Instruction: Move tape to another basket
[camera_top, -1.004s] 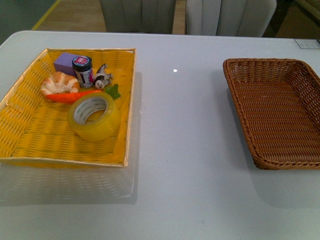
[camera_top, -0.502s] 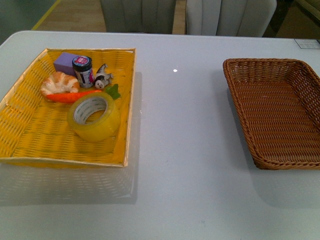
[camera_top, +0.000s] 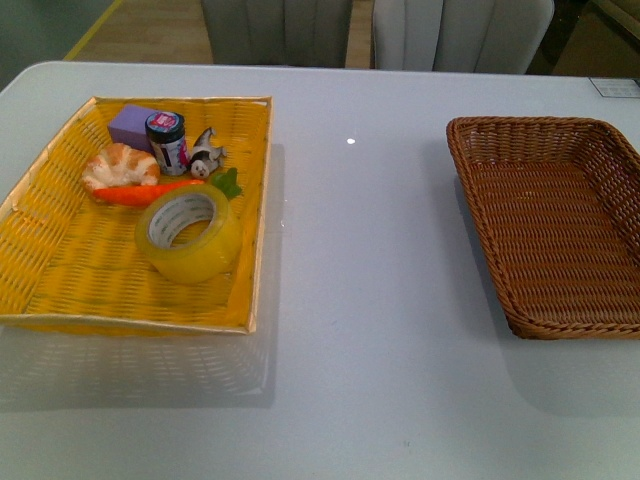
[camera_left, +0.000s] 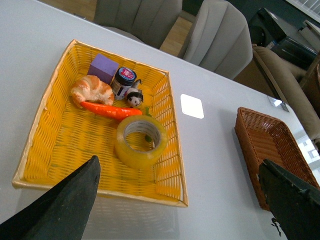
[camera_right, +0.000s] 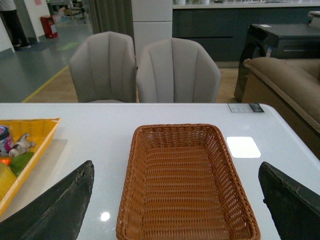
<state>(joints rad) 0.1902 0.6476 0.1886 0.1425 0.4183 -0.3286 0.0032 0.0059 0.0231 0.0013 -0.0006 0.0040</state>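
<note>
The tape (camera_top: 188, 235), a wide yellowish translucent roll with a white core, lies flat in the yellow woven tray (camera_top: 60, 285) on the table's left, just in front of a toy carrot (camera_top: 145, 192). The dark brown wicker basket (camera_top: 480, 200) sits empty on the right. Neither arm shows in the front view. My left gripper (camera_left: 182, 205) hangs open high over the table near the tray, with the tape (camera_left: 141, 142) ahead of it. Short of the basket (camera_right: 130, 180) my right gripper (camera_right: 175, 207) is open too, holding nothing.
The tray also holds a croissant (camera_top: 118, 165), a purple block (camera_top: 132, 124), a small dark jar (camera_top: 166, 142) and a little toy figure (camera_top: 205, 155). Two grey chairs (camera_right: 145, 70) stand beyond the table's far edge. White tabletop (camera_top: 360, 260) lies between tray and basket.
</note>
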